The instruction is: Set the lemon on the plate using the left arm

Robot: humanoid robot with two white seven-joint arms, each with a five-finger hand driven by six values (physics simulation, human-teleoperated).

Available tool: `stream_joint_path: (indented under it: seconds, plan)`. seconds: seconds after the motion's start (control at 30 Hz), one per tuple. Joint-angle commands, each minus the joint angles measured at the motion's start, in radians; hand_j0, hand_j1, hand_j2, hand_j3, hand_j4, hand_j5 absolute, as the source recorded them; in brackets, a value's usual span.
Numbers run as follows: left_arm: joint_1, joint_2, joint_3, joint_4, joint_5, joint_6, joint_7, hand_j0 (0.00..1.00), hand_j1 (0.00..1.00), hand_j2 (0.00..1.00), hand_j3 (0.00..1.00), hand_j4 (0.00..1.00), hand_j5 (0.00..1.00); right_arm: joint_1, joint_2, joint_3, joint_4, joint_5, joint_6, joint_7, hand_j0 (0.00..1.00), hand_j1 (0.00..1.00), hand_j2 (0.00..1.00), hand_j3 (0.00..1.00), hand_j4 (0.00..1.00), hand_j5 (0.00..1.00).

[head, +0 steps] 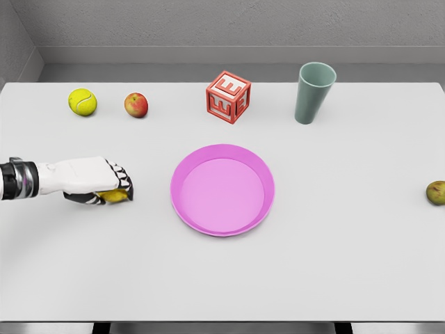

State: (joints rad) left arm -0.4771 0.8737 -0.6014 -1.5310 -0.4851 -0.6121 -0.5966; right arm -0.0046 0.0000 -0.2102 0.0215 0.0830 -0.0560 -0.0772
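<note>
left hand [97, 182] has its fingers curled around the lemon [115, 196] on the table [222, 278], ready to carry it to the plate [222, 189].

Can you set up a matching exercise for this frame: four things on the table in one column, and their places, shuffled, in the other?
Things:
1. lemon
2. tennis ball
3. cup
4. plate

Places:
A. back right of the table, standing upright
B. middle of the table, with nothing on it
C. under the curled fingers of the left hand, left of the plate
D. back left corner, beside the apple

Pairs: 1-C, 2-D, 3-A, 4-B
</note>
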Motion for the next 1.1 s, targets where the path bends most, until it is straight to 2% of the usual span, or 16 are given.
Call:
stream_joint_path:
  seconds: [0.0, 0.2, 0.37, 0.5, 0.83, 1.07]
  plan:
    - [-0.002, 0.002, 0.0, 0.0, 0.002, 0.001, 0.0, 0.58, 0.58, 0.58, 0.58, 0.58, 0.58, 0.0, 0.0, 0.0, 0.0, 0.0, -0.001, -0.001, 1.0, 1.0, 1.0, 1.0, 1.0, 1.0]
    - [-0.012, 0.002, 0.003, -0.003, 0.005, 0.001, 0.0, 0.55, 0.55, 0.55, 0.55, 0.55, 0.55, 0.0, 0.0, 0.0, 0.0, 0.0, -0.001, 0.0, 1.0, 1.0, 1.0, 1.0, 1.0, 1.0]
    - [-0.049, -0.002, 0.018, -0.011, 0.016, 0.001, 0.001, 0.56, 0.56, 0.56, 0.56, 0.56, 0.56, 0.0, 0.0, 0.0, 0.0, 0.0, 0.001, 0.0, 1.0, 1.0, 1.0, 1.0, 1.0, 1.0]
    - [-0.055, -0.012, 0.017, -0.046, 0.034, 0.001, 0.003, 0.56, 0.56, 0.56, 0.56, 0.56, 0.56, 0.0, 0.0, 0.0, 0.0, 0.0, -0.001, 0.0, 1.0, 1.0, 1.0, 1.0, 1.0, 1.0]
    - [-0.086, -0.128, -0.001, -0.077, 0.063, 0.001, 0.003, 0.56, 0.56, 0.56, 0.56, 0.56, 0.56, 0.0, 0.0, 0.0, 0.0, 0.0, 0.001, -0.001, 1.0, 1.0, 1.0, 1.0, 1.0, 1.0]
    - [-0.144, -0.216, -0.064, -0.092, 0.063, 0.001, 0.003, 0.56, 0.56, 0.56, 0.56, 0.56, 0.56, 0.0, 0.0, 0.0, 0.0, 0.0, -0.001, 0.0, 1.0, 1.0, 1.0, 1.0, 1.0, 1.0]
